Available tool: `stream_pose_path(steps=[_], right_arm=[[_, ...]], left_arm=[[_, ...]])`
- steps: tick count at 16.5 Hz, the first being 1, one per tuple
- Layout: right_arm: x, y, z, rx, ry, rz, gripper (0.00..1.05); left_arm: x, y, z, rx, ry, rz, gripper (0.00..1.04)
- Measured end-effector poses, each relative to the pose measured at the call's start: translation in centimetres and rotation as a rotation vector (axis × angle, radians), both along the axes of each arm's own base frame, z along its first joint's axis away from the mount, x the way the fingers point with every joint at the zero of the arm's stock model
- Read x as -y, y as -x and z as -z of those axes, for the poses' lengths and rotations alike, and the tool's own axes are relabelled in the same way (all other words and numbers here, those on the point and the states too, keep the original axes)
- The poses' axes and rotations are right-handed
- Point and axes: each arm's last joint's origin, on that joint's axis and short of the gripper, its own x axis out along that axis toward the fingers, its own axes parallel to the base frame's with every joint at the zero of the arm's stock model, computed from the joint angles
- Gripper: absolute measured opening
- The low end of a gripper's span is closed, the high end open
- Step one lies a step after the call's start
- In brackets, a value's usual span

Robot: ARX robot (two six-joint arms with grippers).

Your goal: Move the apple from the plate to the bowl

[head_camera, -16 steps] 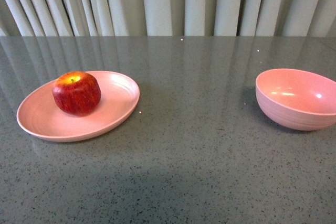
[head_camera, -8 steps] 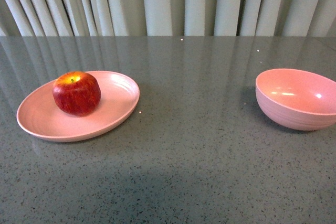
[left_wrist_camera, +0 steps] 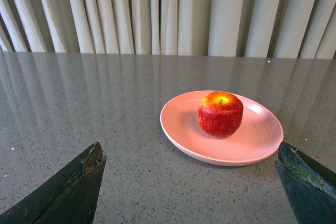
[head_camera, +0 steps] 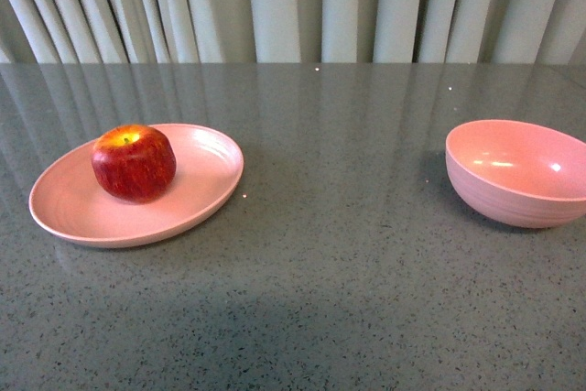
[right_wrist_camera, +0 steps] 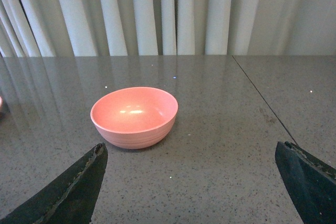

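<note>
Nothing has shifted over the last second: the red apple (head_camera: 134, 164) sits on the pink plate (head_camera: 73, 203) just ahead of the left gripper (left_wrist_camera: 189, 148), whose jaws stand wide apart and empty, while the right gripper (right_wrist_camera: 189, 148), likewise spread, faces the empty pink bowl (head_camera: 517, 171), so the pickup has not begun.

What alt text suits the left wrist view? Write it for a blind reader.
A red apple sits on a pale-pink plate on a grey speckled table, apart from the open left gripper, whose two dark fingers spread wide nearer the camera. Pale pleated curtains hang behind.
</note>
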Motion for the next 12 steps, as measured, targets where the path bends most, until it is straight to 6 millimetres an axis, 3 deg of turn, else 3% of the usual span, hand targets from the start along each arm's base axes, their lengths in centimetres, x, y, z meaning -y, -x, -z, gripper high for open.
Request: stream_pose_path(steps=[9, 10, 12], right_arm=[[-0.1, -0.2, -0.2, 0.003, -0.074, -0.019, 0.98], [-0.3, -0.5, -0.8, 0.019, -0.081, -0.038, 0.98], [-0.4, -1.6, -4.0, 0.101, -0.072, -0.058, 0.98]], left_arm=[[0.0, 0.0, 0.0, 0.0, 0.0, 0.0, 0.98], [0.0, 0.0, 0.0, 0.0, 0.0, 0.0, 0.98], [0.0, 0.0, 0.0, 0.0, 0.0, 0.0, 0.98]])
